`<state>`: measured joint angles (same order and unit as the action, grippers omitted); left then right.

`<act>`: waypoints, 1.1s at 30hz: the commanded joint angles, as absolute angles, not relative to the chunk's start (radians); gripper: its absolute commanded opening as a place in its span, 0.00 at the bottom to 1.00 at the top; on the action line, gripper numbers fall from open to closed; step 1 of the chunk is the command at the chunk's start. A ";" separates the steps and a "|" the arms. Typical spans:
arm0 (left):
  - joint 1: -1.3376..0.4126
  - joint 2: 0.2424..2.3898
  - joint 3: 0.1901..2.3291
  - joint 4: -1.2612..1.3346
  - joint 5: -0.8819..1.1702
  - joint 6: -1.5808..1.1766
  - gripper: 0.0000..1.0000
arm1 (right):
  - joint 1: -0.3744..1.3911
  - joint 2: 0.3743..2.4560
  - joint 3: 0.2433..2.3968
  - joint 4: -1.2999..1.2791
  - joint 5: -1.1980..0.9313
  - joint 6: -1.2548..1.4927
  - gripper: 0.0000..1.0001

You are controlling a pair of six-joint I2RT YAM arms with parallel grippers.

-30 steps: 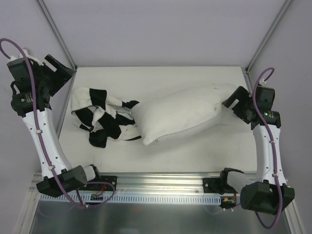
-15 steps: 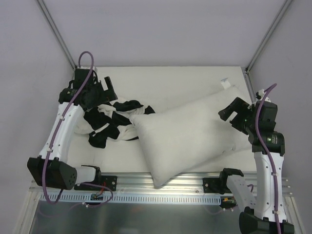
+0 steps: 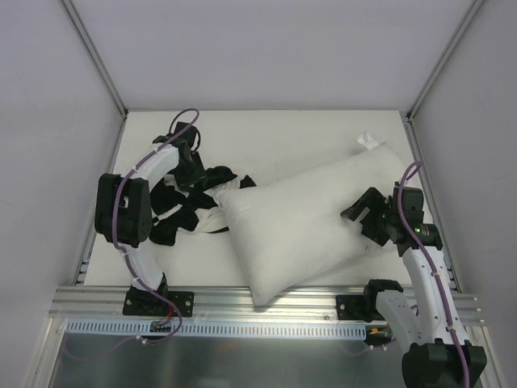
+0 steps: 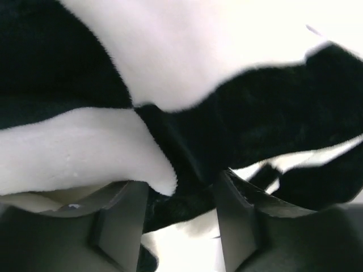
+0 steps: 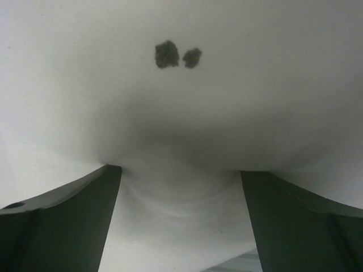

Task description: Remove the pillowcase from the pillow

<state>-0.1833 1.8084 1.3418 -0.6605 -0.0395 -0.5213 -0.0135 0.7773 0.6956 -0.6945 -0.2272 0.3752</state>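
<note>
The white pillow (image 3: pixel 307 222) lies slanted across the table, bare, with a small tag (image 3: pixel 368 140) at its far right corner. The black-and-white checkered pillowcase (image 3: pixel 182 214) is heaped to the left of the pillow, touching its left end. My left gripper (image 3: pixel 187 166) sits on top of that heap, and in the left wrist view it (image 4: pixel 180 187) is closing on a fold of the pillowcase (image 4: pixel 266 113). My right gripper (image 3: pixel 359 217) presses into the pillow's right part. In the right wrist view it (image 5: pixel 180 173) stands wide, with the pillow (image 5: pixel 181 102) bulging between its fingers.
The white table (image 3: pixel 283 129) is bounded by metal frame posts at the back corners and by the aluminium rail (image 3: pixel 266 299) at the near edge. Two dark specks (image 5: pixel 177 55) mark the pillow's fabric.
My left arm swung in from the far left onto the pillowcase and its jaws are closing on the fabric. The pillow dropped flat; my right gripper moved from its far end down onto its right part.
</note>
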 commanded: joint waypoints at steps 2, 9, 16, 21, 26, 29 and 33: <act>-0.183 1.825 1.339 -0.629 -0.115 -0.540 0.01 | -0.002 0.875 0.652 -0.502 -0.180 0.451 0.76; -0.071 1.709 1.286 -0.629 -0.167 -0.485 0.00 | -0.002 1.147 0.834 -0.465 -0.017 0.445 0.10; 0.094 1.595 1.266 -0.630 -0.092 -0.419 0.00 | -0.002 1.431 1.064 -0.417 0.020 0.454 0.22; 0.095 1.546 1.267 -0.629 -0.041 -0.407 0.00 | -0.002 1.560 1.212 -0.436 -0.054 0.422 0.26; 0.095 1.517 1.290 -0.637 -0.061 -0.374 0.00 | -0.009 1.615 1.383 -0.554 -0.029 0.318 0.34; 0.094 1.448 1.296 -0.638 -0.035 -0.377 0.01 | -0.009 1.534 1.361 -0.551 -0.047 0.299 0.40; 0.094 1.385 1.324 -0.638 0.078 -0.368 0.83 | -0.002 1.409 1.318 -0.518 -0.089 0.307 0.69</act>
